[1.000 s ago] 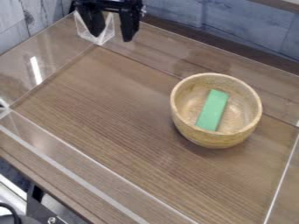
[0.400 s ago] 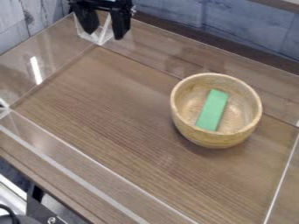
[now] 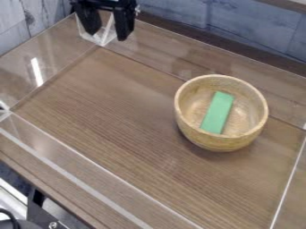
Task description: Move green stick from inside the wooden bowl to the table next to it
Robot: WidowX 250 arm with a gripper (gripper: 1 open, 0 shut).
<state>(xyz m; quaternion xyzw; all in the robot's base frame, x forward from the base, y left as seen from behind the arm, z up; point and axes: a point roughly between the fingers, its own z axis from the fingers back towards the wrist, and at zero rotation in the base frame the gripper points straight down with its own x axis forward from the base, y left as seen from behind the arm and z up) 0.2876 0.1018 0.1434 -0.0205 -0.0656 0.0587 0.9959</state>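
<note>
The green stick (image 3: 219,113) lies flat inside the wooden bowl (image 3: 223,140), slanted along the bowl's pale floor. The bowl rests on the brown wood-grain table (image 3: 114,107), toward its right side. My gripper (image 3: 107,30) hangs at the top left of the view, far from the bowl, pointing down with its two dark fingers spread apart and nothing between them. Its upper part is cut off by the frame's top edge.
Clear acrylic walls (image 3: 36,67) edge the table on the left, front and right. A grey tiled wall (image 3: 239,27) stands behind. Bare tabletop stretches to the left and in front of the bowl.
The gripper has shifted slightly to the left and up in the view. Bowl and green stick have not moved.
</note>
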